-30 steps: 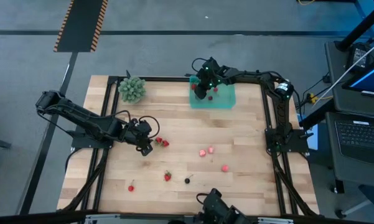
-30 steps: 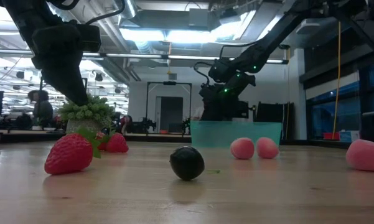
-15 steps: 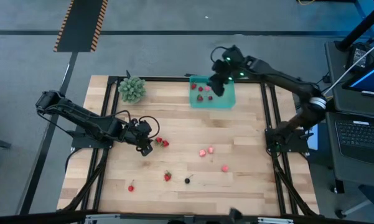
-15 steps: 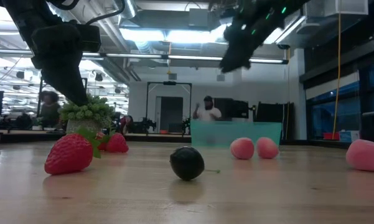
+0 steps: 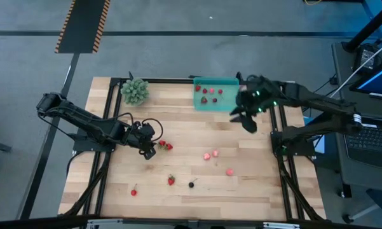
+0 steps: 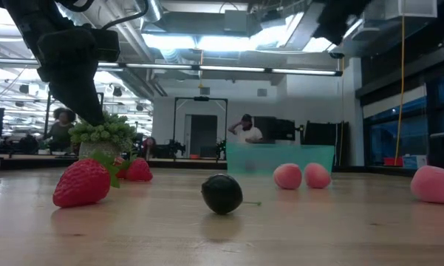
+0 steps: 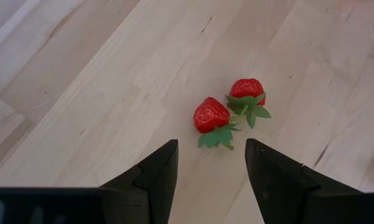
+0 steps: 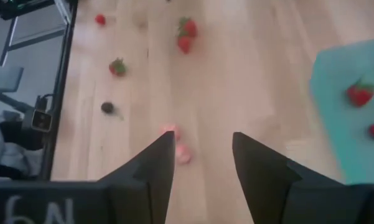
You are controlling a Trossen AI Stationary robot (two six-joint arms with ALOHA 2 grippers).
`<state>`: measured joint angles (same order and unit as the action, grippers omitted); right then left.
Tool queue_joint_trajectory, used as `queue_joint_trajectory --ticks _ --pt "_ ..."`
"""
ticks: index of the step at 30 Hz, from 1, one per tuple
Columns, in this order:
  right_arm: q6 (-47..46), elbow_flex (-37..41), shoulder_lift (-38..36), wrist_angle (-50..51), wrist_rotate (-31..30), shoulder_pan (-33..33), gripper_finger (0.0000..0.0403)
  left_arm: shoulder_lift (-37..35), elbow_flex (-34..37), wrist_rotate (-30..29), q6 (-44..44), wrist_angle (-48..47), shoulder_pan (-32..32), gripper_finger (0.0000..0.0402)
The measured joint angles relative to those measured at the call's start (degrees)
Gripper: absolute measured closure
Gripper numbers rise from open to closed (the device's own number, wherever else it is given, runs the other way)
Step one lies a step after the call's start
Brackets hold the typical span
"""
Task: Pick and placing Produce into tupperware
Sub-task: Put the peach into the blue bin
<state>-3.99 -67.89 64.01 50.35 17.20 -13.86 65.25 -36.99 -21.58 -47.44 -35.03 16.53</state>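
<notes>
L gripper [image 5: 150, 150] wide by two strawberries [image 7: 227, 112]; R gripper [image 5: 246, 121] empty, apart, beside tupperware [image 5: 229, 104]; leafy clump [image 5: 134, 91] far corner.

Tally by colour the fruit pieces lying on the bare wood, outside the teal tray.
Small red fruit pieces: 4
Small pink fruit pieces: 3
Small dark round berry: 1
Total: 8

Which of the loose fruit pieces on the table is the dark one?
The black berry near the table's front edge, just right of a lone strawberry; every other loose piece is red or pink.
</notes>
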Motion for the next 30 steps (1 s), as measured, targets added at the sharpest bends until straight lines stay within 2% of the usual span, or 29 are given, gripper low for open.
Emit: queue_joint_trajectory --ticks 5,11,17,26,30 --pt "-7.5 8.8 -5.2 -1.2 -1.0 5.0 0.0239 0.0 0.0 0.0 0.0 0.0 0.0 0.0223" --pt "-16.7 15.8 -6.9 -6.2 -1.7 11.3 0.0239 0.0 0.0 0.0 0.0 0.0 0.0 0.0223" --pt "-22.3 16.7 -6.8 -6.7 -10.7 18.3 0.0239 0.0 0.0 0.0 -0.4 0.0 0.0 0.0223" --pt "-27.2 16.4 -6.8 -9.3 -18.6 31.2 0.0239 0.0 0.0 0.0 -0.5 3.2 0.0 0.0223" --pt "-26.4 16.3 -6.5 -9.1 -18.7 33.7 0.0239 0.0 0.0 0.0 -0.5 4.8 0.0 0.0223"
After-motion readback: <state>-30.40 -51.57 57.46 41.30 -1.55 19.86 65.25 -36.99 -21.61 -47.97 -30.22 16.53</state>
